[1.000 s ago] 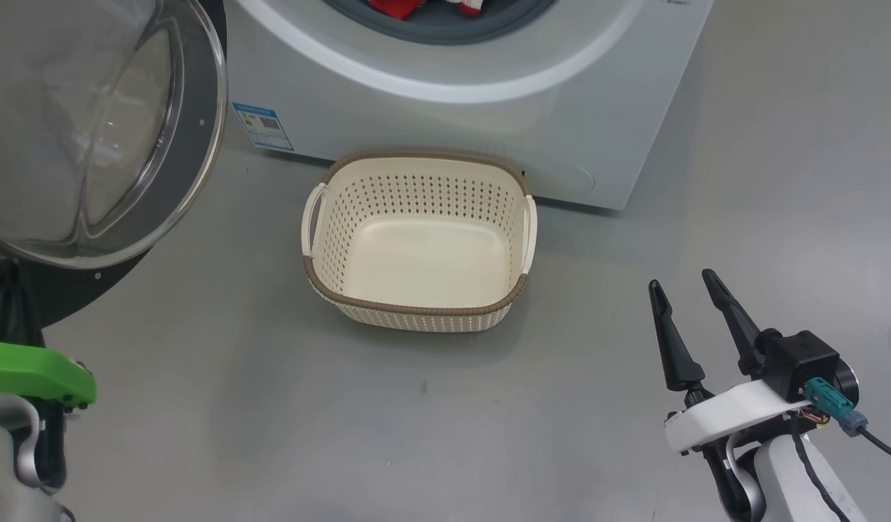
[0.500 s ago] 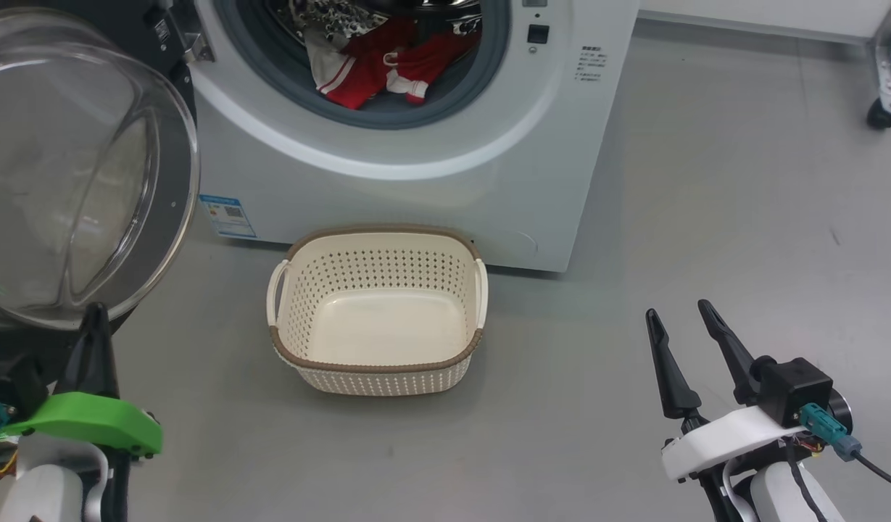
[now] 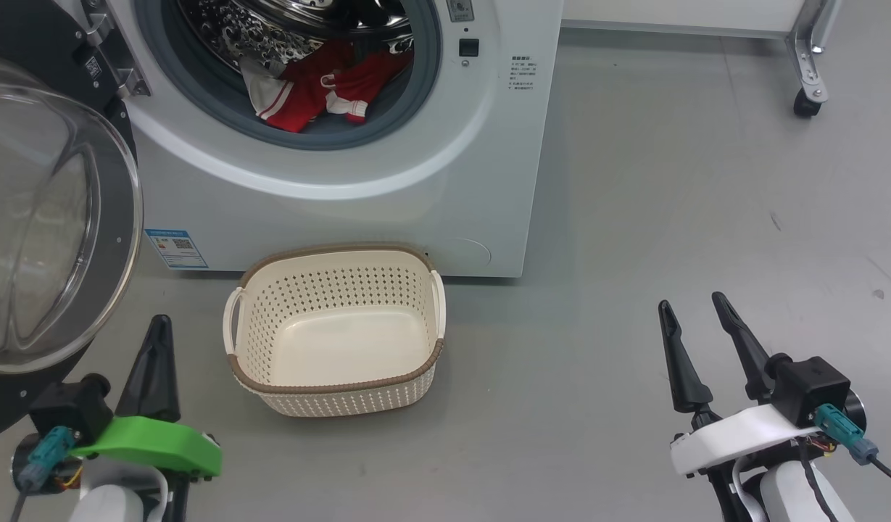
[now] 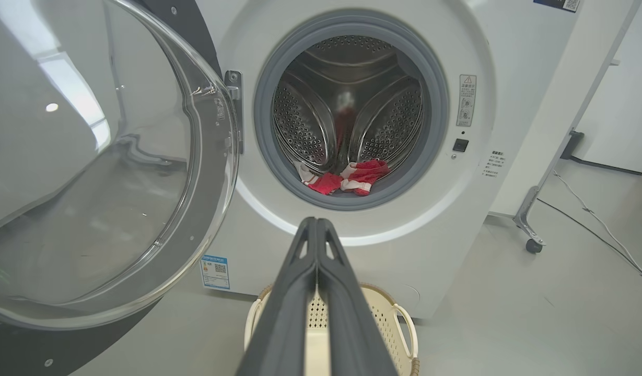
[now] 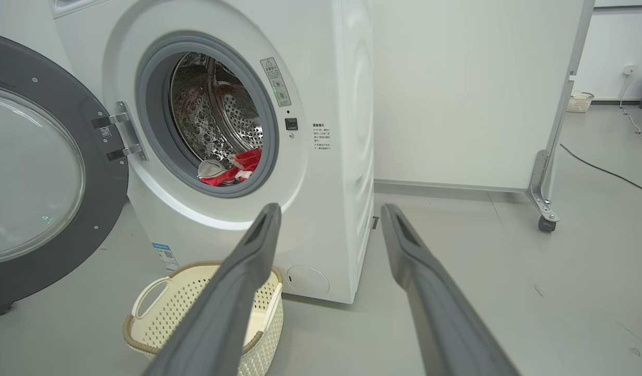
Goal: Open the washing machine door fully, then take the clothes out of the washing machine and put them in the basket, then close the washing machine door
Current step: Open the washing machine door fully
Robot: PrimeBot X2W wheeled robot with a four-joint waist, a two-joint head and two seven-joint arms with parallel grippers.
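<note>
The white washing machine [image 3: 387,188] stands with its door [image 3: 46,217] swung wide to the left, glass bowl bulging outward. Red clothes [image 3: 322,90] with white trim lie at the bottom of the steel drum, also seen as clothes [image 4: 347,180] and clothes [image 5: 232,169]. The cream basket [image 3: 336,384] sits empty on the floor in front of the machine. My left gripper [image 3: 159,322] is shut, empty, low left beside the door. My right gripper [image 3: 691,304] is open and empty, on the right, away from the machine. From the wrists, left gripper [image 4: 316,222] points at the drum; right gripper [image 5: 328,209] points at the machine's corner.
Grey floor spreads to the right of the machine. A wheeled frame leg [image 3: 804,101] stands at the back right. A white panel wall [image 5: 472,89] runs behind the machine, and a cable [image 5: 608,169] lies on the floor far right.
The head camera has tilted up and shifted, bringing the drum and clothes into view. My left gripper has come forward into view beside the door. The right gripper stays open.
</note>
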